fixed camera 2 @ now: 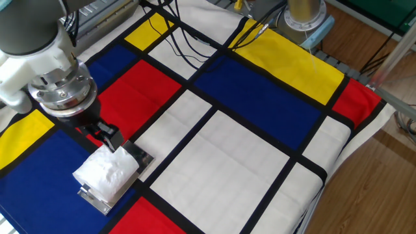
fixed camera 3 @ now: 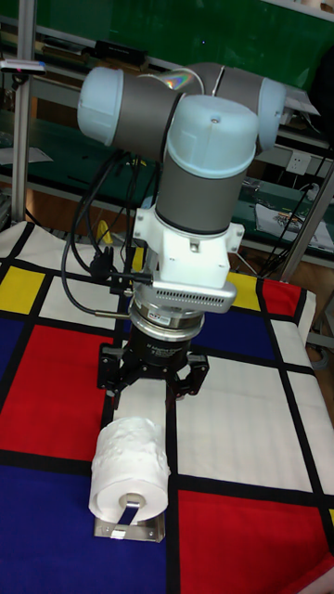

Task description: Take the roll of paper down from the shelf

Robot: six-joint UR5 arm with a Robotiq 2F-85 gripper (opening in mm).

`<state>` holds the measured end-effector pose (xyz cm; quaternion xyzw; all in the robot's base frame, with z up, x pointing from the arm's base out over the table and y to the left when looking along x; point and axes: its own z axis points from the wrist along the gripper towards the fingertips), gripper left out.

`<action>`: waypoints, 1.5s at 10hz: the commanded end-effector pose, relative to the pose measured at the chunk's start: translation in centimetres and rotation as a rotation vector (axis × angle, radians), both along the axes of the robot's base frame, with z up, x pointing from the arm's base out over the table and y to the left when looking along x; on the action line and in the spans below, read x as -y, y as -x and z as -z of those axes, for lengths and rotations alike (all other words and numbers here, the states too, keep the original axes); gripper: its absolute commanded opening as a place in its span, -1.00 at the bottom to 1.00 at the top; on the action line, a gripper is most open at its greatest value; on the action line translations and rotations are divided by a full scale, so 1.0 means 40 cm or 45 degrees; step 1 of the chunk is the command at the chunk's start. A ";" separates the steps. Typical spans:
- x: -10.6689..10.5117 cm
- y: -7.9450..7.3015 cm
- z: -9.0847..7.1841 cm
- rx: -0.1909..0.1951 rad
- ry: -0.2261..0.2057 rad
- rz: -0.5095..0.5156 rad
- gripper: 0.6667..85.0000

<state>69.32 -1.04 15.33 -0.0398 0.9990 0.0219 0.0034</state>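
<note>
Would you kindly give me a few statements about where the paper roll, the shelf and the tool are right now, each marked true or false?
1. The roll of paper rests on the shelf. True.
2. The tool is shut around the roll. False: its fingers are spread, just behind the roll.
3. The shelf stands on the patterned cloth, near its edge. True.
4. The roll lies on a yellow panel. False: the panels around it are blue and red.
5. The roll's hollow core faces the tall fixed view. True.
</note>
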 end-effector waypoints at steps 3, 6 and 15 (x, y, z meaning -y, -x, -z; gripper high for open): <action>-0.016 -0.046 0.018 0.048 0.007 -0.021 1.00; -0.020 -0.074 0.048 0.034 -0.007 -0.013 1.00; -0.016 -0.078 0.076 0.010 -0.011 -0.046 1.00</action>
